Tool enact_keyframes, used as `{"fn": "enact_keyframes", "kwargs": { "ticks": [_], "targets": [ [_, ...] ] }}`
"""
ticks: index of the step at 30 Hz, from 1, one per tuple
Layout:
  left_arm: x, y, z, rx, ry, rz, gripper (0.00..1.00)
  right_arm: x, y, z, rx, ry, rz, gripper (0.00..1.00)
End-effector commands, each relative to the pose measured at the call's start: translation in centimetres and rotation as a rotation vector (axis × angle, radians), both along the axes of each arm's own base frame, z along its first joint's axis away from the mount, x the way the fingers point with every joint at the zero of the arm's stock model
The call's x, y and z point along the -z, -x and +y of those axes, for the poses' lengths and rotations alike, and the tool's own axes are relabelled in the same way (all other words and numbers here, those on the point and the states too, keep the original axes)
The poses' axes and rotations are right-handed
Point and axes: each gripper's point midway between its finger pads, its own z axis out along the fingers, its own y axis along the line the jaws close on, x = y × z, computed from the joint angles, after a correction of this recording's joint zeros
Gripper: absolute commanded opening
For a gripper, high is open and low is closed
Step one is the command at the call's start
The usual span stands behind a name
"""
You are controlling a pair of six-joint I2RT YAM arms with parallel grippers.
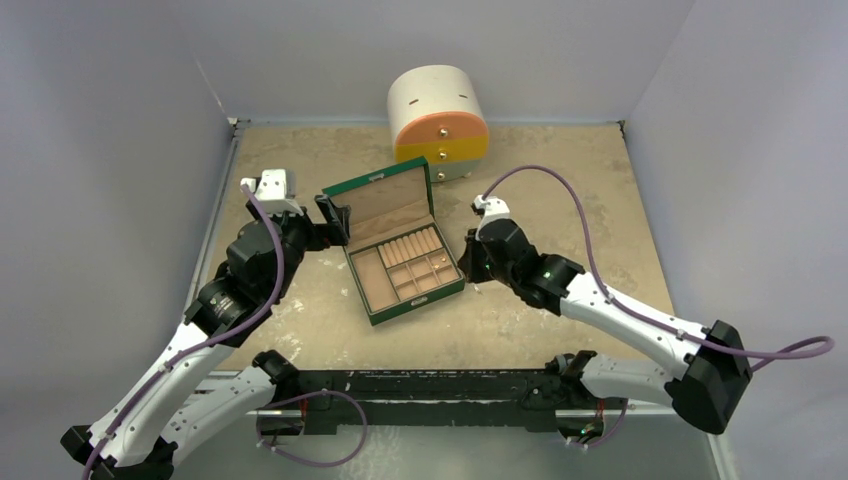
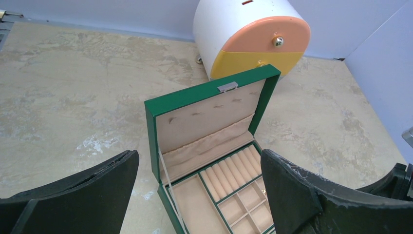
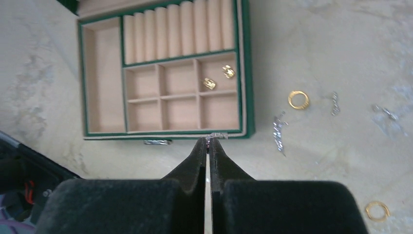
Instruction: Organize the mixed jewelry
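Presently, right end effector (image 3: 208, 144) clamped on silvery piece (image 3: 217, 135), left end effector (image 2: 198, 163) wide apart.

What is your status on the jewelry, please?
Left gripper open. Right gripper shut on silvery piece by green box. Two gold pieces boxed; gold ring loose. Nothing blocking.

Two small gold pieces (image 3: 209, 83) lie slightly apart in one small compartment of the box (image 3: 246, 73), at the right end of the row just under its padded rolls. On the table just right of the box, a gold ring (image 3: 298, 99) lies flat beside a short silvery chain (image 3: 279, 131). A silvery bit (image 3: 335, 103) and another silvery scrap (image 3: 384, 112) lie farther right. A second gold ring (image 3: 377, 210) lies well apart toward the near right, and a tiny silvery piece (image 3: 216, 136) shows at the box's near rim.
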Motion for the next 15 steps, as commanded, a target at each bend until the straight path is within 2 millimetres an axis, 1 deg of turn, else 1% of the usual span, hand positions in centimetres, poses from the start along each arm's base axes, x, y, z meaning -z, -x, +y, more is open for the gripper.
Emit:
{"fn": "enact_keyframes", "kwargs": {
  "ticks": [1, 7, 15],
  "targets": [
    [-1.5, -0.1, 0.1, -0.006, 0.042, -0.048, 0.96, -3.4, -1.5, 3.5, -0.085, -0.067, -0.089, 0.00],
    [-1.6, -0.2, 0.1, -0.008, 0.042, -0.049, 0.96, -3.0, -1.9, 6.4, -0.148, -0.097, -0.090, 0.00],
    [-1.5, -0.2, 0.1, -0.008, 0.040, -0.047, 0.96, -1.7, -3.3, 8.9, -0.167, -0.098, -0.090, 0.00]
  ]
}}
